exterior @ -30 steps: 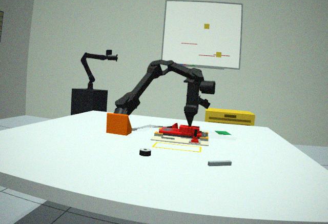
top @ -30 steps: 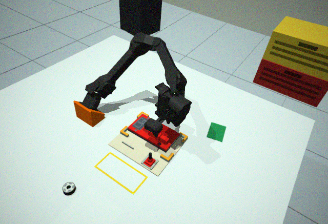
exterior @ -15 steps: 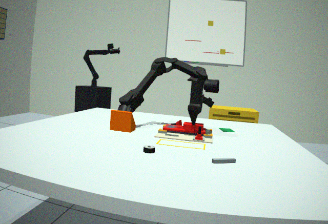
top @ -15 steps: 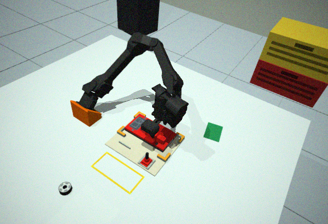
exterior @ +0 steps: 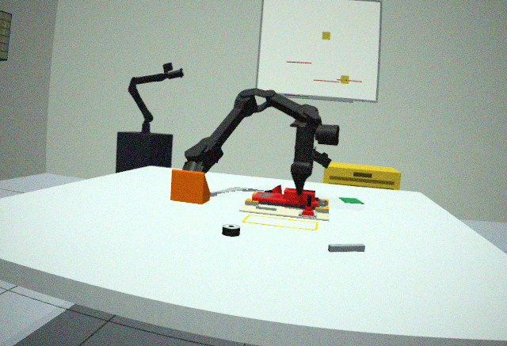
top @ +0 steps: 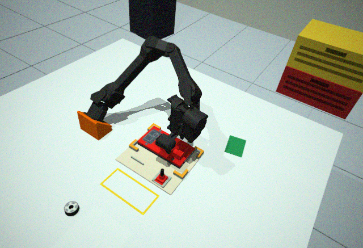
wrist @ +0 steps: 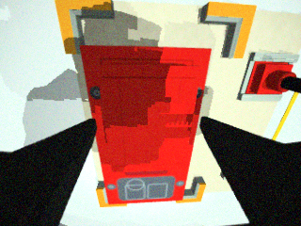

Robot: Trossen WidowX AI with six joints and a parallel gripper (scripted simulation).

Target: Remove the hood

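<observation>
Fingers of the gripper (wrist: 148, 134) were spread wide with nothing held, one on each long side of the red toy car (wrist: 146, 113). The hood (wrist: 146, 71) was not lifted; it sat on the car on the beige base plate (top: 140, 163) mid-table. The car's long axis ran between the fingers, so closing would be across its width. The yellow-outlined marked area (top: 129, 190) lay just beside the plate, toward the table's near edge.
</observation>
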